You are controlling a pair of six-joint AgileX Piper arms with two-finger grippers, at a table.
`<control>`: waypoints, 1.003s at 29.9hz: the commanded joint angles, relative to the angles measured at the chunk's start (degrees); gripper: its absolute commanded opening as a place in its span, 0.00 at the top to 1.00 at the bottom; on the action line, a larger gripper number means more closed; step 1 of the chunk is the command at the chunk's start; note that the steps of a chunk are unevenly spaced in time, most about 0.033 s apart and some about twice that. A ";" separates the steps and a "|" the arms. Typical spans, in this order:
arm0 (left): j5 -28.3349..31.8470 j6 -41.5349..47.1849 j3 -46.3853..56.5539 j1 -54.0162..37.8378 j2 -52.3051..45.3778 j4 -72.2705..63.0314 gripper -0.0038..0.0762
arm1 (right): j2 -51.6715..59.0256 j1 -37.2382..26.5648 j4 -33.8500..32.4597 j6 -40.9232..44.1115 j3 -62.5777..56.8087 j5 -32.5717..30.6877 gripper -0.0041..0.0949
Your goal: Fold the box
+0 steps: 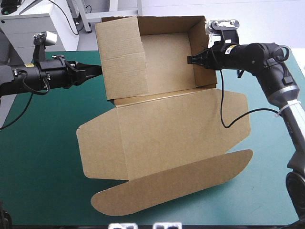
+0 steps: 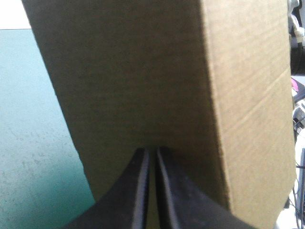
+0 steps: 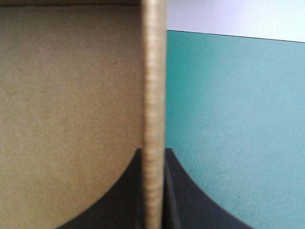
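Your brown cardboard box (image 1: 162, 138), walls raised.
Right end effector (image 1: 190, 60) gripped one wall; left end effector (image 1: 98, 71), clenched, touched another.

A robotics lab: left arm (image 1: 47, 74) and right arm (image 1: 259, 57) over a teal-green table (image 1: 38, 157)

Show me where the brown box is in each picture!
High view: box mid-table, tray part raised at the far side between left gripper and right gripper, lid flat nearer.
Left wrist view: box outer wall just ahead of the shut left gripper.
Right wrist view: box wall edge pinched in the right gripper.
Shared landmark: the teal-green cover beside the box in all three.
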State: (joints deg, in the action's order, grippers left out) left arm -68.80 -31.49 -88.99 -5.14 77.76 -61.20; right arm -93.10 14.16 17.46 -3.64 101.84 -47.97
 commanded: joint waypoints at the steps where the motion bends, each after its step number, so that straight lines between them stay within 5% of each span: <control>1: 0.35 0.00 -1.57 0.27 -1.84 -3.55 0.77 | 2.39 1.21 -1.49 2.66 1.61 4.61 0.97; 9: -2.39 0.54 -1.57 0.27 -1.84 -2.06 0.37 | 0.59 3.88 -2.22 3.64 1.61 5.89 0.97; 19: -0.49 8.95 -1.57 0.49 -1.73 6.33 0.37 | -1.85 7.47 -6.03 7.14 1.61 7.58 0.97; 30: 9.66 25.50 -1.57 11.53 -0.39 28.44 0.44 | -3.07 11.17 -8.17 12.13 1.61 7.50 0.97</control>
State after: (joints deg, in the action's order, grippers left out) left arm -64.01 -11.84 -88.99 4.01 78.00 -35.72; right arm -99.32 24.53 5.45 7.21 101.78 -43.98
